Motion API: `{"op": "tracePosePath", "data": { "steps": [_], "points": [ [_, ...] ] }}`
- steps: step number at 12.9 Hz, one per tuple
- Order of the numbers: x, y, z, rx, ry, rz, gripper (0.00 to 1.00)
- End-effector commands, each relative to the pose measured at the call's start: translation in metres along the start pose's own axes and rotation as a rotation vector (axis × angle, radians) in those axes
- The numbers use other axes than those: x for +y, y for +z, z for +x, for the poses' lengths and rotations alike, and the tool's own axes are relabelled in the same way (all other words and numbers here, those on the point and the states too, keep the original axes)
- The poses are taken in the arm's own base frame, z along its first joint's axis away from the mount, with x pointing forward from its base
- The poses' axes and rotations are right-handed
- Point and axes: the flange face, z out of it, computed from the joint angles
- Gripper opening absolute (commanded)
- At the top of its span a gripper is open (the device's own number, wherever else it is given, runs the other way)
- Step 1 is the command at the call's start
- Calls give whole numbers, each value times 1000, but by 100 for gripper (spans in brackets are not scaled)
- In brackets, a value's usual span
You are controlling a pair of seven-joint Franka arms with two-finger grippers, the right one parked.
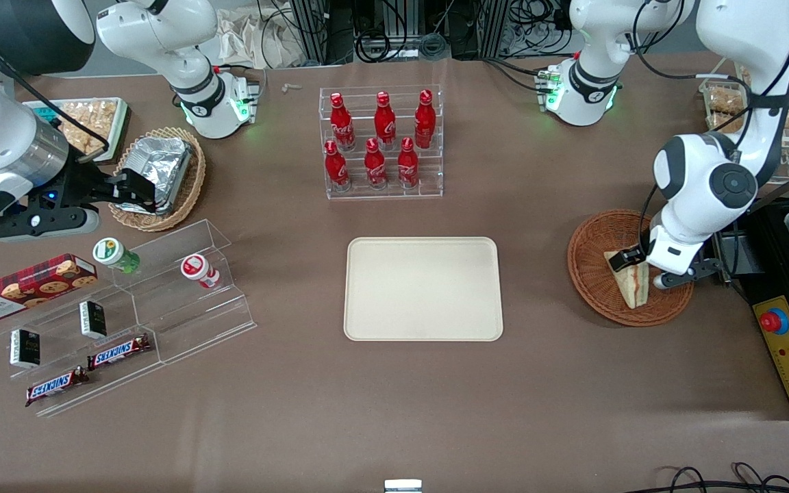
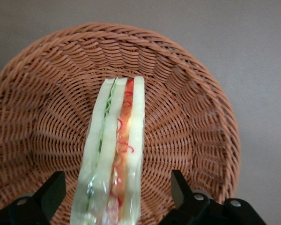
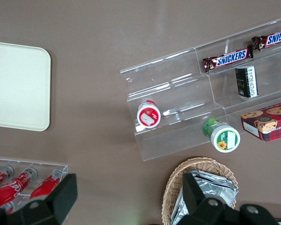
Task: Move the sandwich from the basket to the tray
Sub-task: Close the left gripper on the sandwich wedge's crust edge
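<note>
The sandwich (image 1: pixel 631 284), a pale bread wedge with red and green filling, stands on edge in the reddish-brown wicker basket (image 1: pixel 593 239) at the working arm's end of the table. My gripper (image 1: pixel 643 270) is above the basket and open, one finger above each side of the sandwich. In the left wrist view the sandwich (image 2: pixel 117 136) rises between the black fingers (image 2: pixel 180 187) with a gap on both sides, and the basket (image 2: pixel 178 93) weave fills the background. The gripper (image 2: pixel 116 180) hovers above the wedge. The cream tray (image 1: pixel 423 287) lies bare at the table's middle.
A clear rack of red bottles (image 1: pixel 381 140) stands farther from the front camera than the tray. Stepped acrylic shelves (image 1: pixel 161 301) with snacks and a tan basket holding a foil container (image 1: pixel 161 174) lie toward the parked arm's end. A yellow control box (image 1: pixel 788 349) sits beside the basket.
</note>
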Motion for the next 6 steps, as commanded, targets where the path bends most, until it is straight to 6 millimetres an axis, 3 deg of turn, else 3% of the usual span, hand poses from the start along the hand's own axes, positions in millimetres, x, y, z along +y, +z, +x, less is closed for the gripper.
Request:
{"op": "tracePosePath", "data": {
  "steps": [1, 2, 3, 4, 6],
  "points": [
    [-1, 22, -3, 18, 34, 7, 98],
    [-1, 24, -3, 17, 36, 6, 83],
    [-1, 24, -2, 20, 36, 5, 50],
    [-1, 24, -2, 20, 36, 5, 28],
    [-1, 22, -2, 23, 34, 4, 3]
  ]
}}
